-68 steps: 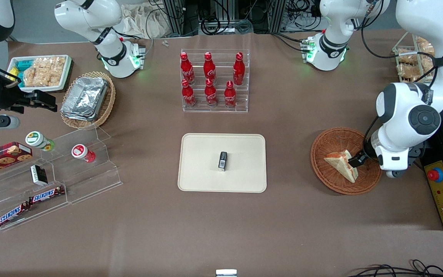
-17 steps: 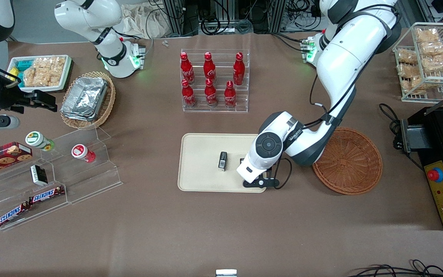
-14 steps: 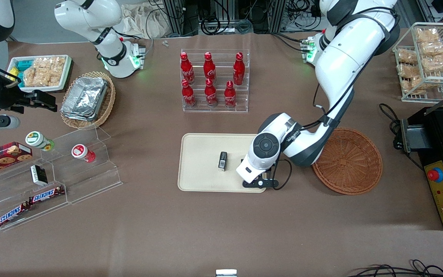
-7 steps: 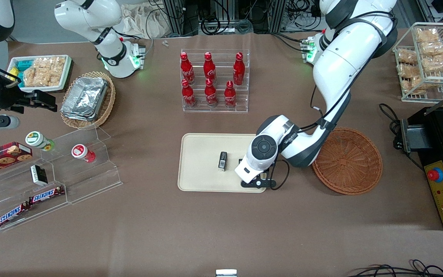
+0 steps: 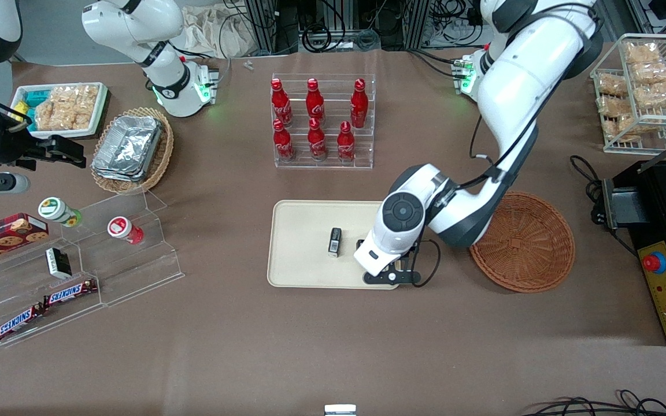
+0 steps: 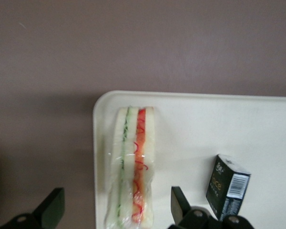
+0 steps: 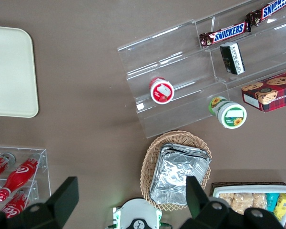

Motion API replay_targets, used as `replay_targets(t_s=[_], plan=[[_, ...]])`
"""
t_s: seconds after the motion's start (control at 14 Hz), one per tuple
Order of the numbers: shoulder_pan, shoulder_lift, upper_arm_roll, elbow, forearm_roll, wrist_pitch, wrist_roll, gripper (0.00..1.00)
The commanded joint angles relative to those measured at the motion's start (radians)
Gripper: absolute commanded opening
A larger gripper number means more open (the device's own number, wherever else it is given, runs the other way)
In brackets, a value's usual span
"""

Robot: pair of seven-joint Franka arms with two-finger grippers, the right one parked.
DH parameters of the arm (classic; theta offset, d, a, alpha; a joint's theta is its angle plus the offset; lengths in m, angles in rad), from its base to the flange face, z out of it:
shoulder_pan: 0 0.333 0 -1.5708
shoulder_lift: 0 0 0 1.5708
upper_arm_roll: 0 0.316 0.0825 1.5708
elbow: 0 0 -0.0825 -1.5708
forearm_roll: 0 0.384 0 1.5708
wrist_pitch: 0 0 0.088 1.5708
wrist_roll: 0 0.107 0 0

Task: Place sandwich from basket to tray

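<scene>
The pincer [image 6: 112, 210] hangs spread wide, holding nothing, just above the sandwich [image 6: 132, 167], which stands on edge in a corner of the tray [image 5: 304, 263] beside a small black box [image 6: 227, 182]. The basket [image 5: 522, 241] nearby sits empty; delivery looks complete.

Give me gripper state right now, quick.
Gripper: open over the tray, fingers apart on either side of the sandwich, not gripping it; the sandwich rests on the tray.
</scene>
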Motion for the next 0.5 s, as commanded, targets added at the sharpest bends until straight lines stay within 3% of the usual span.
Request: replay_targets(t_s=[0.0, 0.07, 0.29, 0.43], plan=[[0.048, -0.201, 0.002, -0.077, 0.004, -0.094, -0.028, 1.00], [0.102, -0.279, -0.001, -0.147, -0.002, -0.086, -0.030, 1.00], [0.220, -0.508, -0.008, -0.335, -0.170, -0.068, -0.015, 1.00], [0.280, -0.640, -0.008, -0.442, -0.219, -0.063, 0.017, 1.00]])
